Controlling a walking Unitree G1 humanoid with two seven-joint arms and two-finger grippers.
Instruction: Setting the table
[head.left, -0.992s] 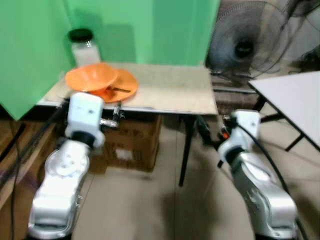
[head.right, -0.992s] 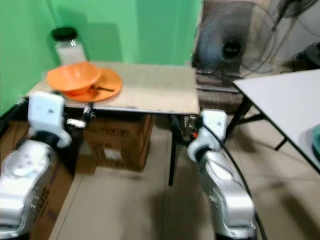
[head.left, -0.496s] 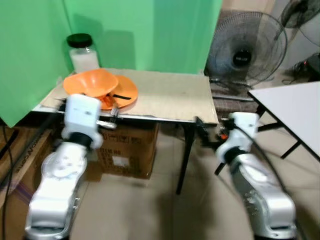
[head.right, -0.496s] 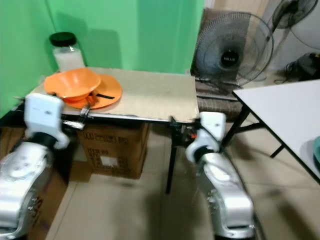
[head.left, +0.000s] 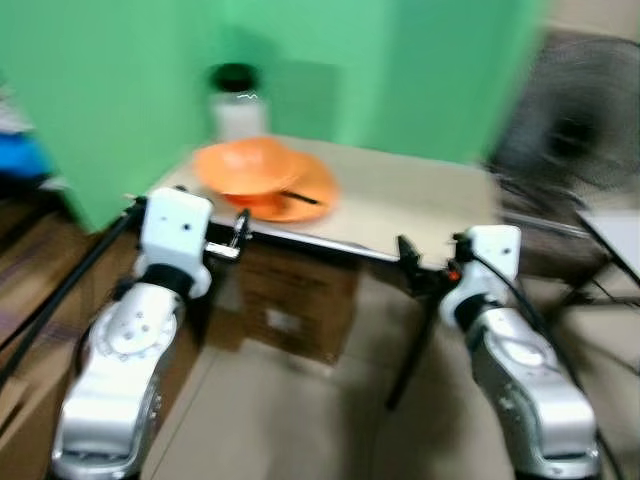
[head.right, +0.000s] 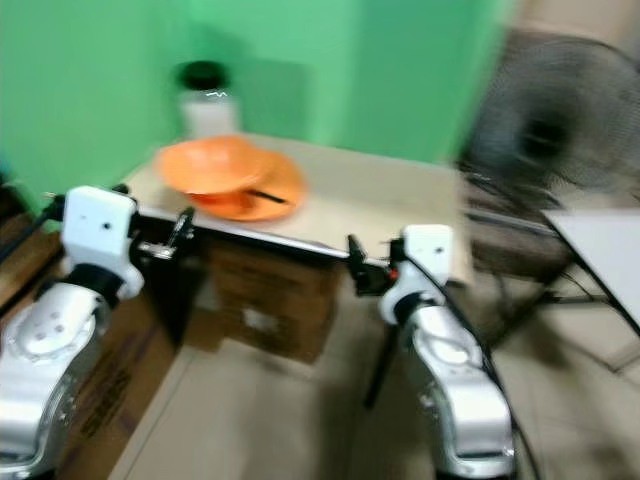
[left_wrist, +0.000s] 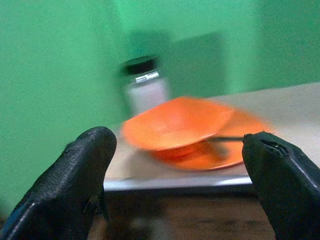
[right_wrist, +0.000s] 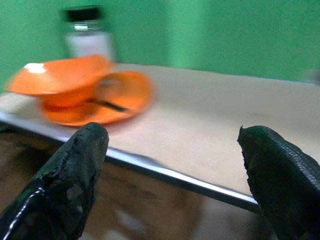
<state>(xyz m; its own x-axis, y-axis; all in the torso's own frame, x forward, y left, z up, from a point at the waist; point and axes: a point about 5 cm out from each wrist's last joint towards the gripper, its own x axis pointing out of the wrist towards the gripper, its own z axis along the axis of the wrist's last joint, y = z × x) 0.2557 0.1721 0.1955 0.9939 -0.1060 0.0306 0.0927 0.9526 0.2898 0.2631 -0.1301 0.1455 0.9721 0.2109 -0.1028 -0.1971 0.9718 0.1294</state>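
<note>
— What differs from half a second back?
— The camera has swung and blurred, and both claws have moved; the dishes sit as before. Left claw (left_wrist: 175, 190) hangs spread and empty just short of the desk (head.left: 420, 205) edge.
— And the dishes?
— An orange bowl (head.left: 248, 166) rests on an orange plate (head.left: 300, 195) at the desk's left end, a dark utensil (head.left: 298, 197) across the plate, a black-lidded jar (head.left: 236, 100) behind. A cardboard box (head.left: 295, 300) sits underneath.
— Right side?
— Right claw (right_wrist: 172, 185) is spread too, empty, near the front edge. A fan (head.left: 575, 135) stands beyond.

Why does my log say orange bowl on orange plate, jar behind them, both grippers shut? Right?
Not quite: both grippers are open. The wrist views show the left gripper and right gripper with fingers wide apart. The orange bowl does sit on the orange plate, jar behind.
</note>
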